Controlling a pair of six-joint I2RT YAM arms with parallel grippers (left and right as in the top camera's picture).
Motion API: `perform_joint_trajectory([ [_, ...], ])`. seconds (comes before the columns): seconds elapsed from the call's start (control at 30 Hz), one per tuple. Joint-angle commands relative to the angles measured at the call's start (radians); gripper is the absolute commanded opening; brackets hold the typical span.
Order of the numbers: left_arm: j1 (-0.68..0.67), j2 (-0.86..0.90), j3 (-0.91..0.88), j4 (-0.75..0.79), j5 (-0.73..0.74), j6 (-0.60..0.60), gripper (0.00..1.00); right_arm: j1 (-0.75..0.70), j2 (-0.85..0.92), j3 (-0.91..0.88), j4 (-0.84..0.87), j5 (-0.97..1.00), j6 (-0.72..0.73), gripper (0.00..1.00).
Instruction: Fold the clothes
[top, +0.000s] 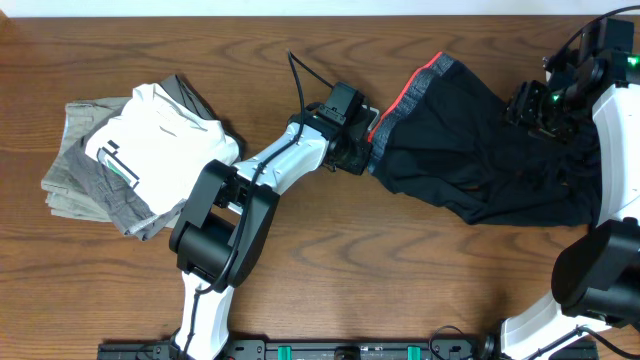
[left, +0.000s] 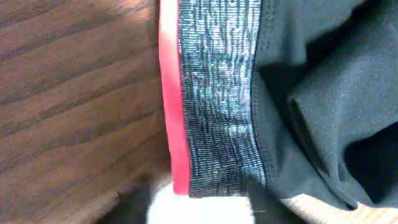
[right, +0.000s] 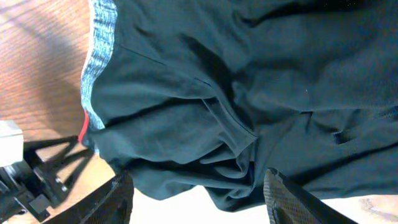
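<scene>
The long black stretchy trousers (top: 480, 160) lie crumpled on the right half of the brown wood-grain worktop (top: 400, 280). Their grey knitted waistband (top: 412, 85), edged in a coral red stripe (top: 403, 93), slants at the garment's left end. The dark body of cloth runs away from it to the right, so the long axis goes roughly left to right, though the legs are bunched and I cannot tell where the hems are.

The left gripper (top: 362, 150) is at the near lower corner of that waistband. In the left wrist view the band (left: 217, 93) fills the middle of the picture and its cut end sits just ahead of the blurred dark fingers (left: 134, 208). These look spread apart, one to either side of the band, and clamped on nothing.

The right gripper (top: 535, 105) hangs over the far right part of the cloth. In its own view its jaws stand wide apart above rumpled black fabric (right: 249, 93), also holding nothing.

As I judge it, the waistband corner is the left arm's to take, being the nearer, and the leg end falls to the right arm. Pulling the two apart along that axis would flatten the garment.

Well apart at the far left lies a pile of grey and white garments (top: 130, 165).
</scene>
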Motion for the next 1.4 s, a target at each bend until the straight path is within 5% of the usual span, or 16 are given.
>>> perform_joint_trajectory([
  [0.0, -0.001, 0.010, 0.008, 0.011, -0.013, 0.005, 0.79, 0.013, 0.005, -0.004, -0.003, -0.007, -0.023, 0.65],
  [0.17, -0.003, 0.033, 0.008, 0.032, -0.012, -0.014, 0.77, 0.013, 0.005, -0.004, -0.003, -0.007, -0.034, 0.65],
  [0.3, -0.006, 0.056, 0.008, 0.032, -0.012, -0.018, 0.47, 0.013, 0.005, -0.004, -0.003, -0.007, -0.034, 0.65],
  [0.43, -0.006, 0.045, 0.008, 0.029, -0.012, -0.018, 0.07, 0.013, 0.005, -0.004, -0.003, -0.007, -0.034, 0.65],
  [0.57, 0.015, -0.025, 0.020, -0.038, -0.078, -0.039, 0.06, 0.013, 0.005, -0.004, -0.004, -0.003, -0.034, 0.66],
  [0.83, 0.133, -0.325, 0.029, -0.320, -0.450, -0.048, 0.06, 0.013, 0.005, -0.006, -0.012, 0.038, -0.034, 0.68],
  [1.13, 0.268, -0.417, 0.029, -0.520, -0.583, -0.047, 0.06, 0.014, 0.006, -0.080, -0.012, 0.042, -0.042, 0.71],
  [1.37, 0.308, -0.417, 0.029, -0.564, -0.587, -0.051, 0.06, 0.017, 0.006, -0.296, 0.208, -0.015, -0.082, 0.73],
])
